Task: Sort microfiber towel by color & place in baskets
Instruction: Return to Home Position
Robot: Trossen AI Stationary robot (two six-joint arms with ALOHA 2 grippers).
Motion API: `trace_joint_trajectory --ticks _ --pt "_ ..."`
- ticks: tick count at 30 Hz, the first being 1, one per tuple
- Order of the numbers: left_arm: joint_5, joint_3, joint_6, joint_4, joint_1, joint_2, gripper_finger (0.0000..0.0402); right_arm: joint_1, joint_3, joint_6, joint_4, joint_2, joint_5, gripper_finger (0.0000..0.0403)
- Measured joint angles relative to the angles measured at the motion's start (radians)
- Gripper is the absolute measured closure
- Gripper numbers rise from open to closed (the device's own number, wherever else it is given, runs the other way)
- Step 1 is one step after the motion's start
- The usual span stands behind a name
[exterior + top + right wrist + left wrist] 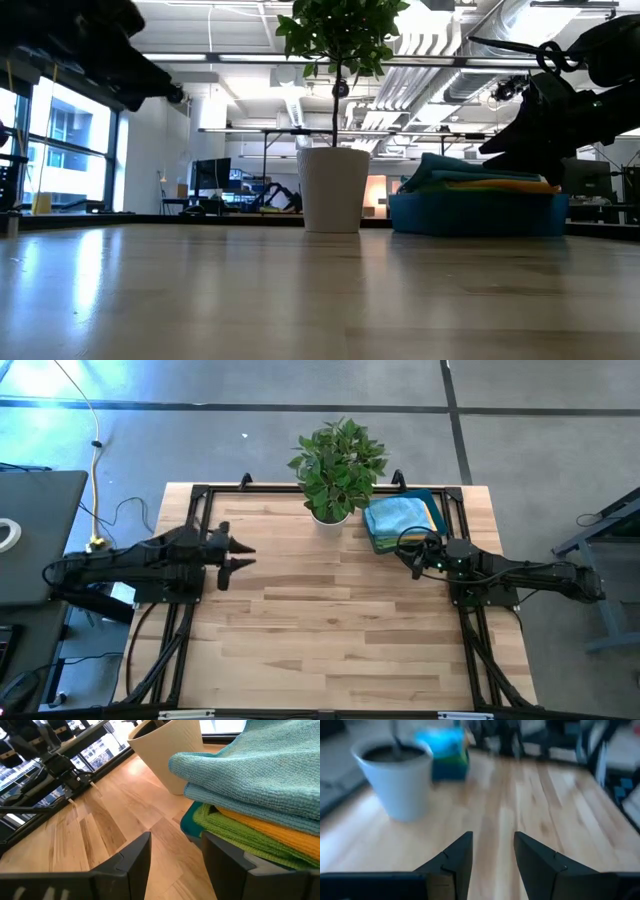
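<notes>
The blue bin (437, 500) is sitting in the upper right of the high view, just right of the white plant pot (330, 513), and it is carrying the whole stack. The blue towel (260, 775) is lying on top, the orange towel (270, 832) is showing as a thin band under it, and the green towel (235, 832) is bulging out at the bottom. All three are folded flat, which I'd judge is what is letting them fit a bin barely wider than themselves, though they are rising well above its rim.

The right gripper (412, 553) is hovering just beside the bin, right of centre in the high view. Its fingers are standing apart with nothing between them, so the load looks delivered. The left gripper (243, 556) is moving left of centre over the wooden table (330, 630), well apart from the bin. Its claw is spread too and is gripping nothing.

Both arms are hanging clear of the tabletop, which fits a run that is wrapping up. By my read the sorting is done and only parking the arms is left.

I'm looking for brands, labels or lettering on the towels, bin or pot, and nothing readable is showing.
</notes>
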Motion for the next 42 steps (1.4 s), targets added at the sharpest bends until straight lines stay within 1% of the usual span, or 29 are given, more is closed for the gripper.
trace_joint_trajectory --ticks 3,5,9,12,19,23,28,42 --pt "-0.05 -0.084 -0.002 0.104 0.017 -0.13 0.0268 0.0 0.0 0.0 0.0 0.0 0.0 0.0238" --pt "-0.083 -0.139 -0.032 0.155 0.03 -0.21 0.0268 0.0 0.0 0.0 0.0 0.0 0.0 0.0238" --pt "-0.108 -0.216 -0.19 0.187 0.063 -0.351 0.0268 0.0 0.0 0.0 0.0 0.0 0.0 0.0238" --pt "-0.108 -0.259 -0.227 0.191 0.096 -0.425 0.0268 0.0 0.0 0.0 0.0 0.0 0.0 0.0238" --pt "-0.112 -0.272 -0.289 0.197 0.161 -0.422 0.0268 0.0 0.0 0.0 0.0 0.0 0.0 0.0238" --pt "-0.112 -0.272 -0.292 0.178 0.181 -0.423 0.0268 0.0 0.0 0.0 0.0 0.0 0.0 0.0238" --pt "-0.13 -0.272 -0.368 0.078 0.186 -0.422 0.0268 0.0 0.0 0.0 0.0 0.0 0.0 0.0238" --pt "-0.128 -0.271 -0.369 0.083 0.185 -0.411 0.0268 0.0 0.0 0.0 0.0 0.0 0.001 0.0238"
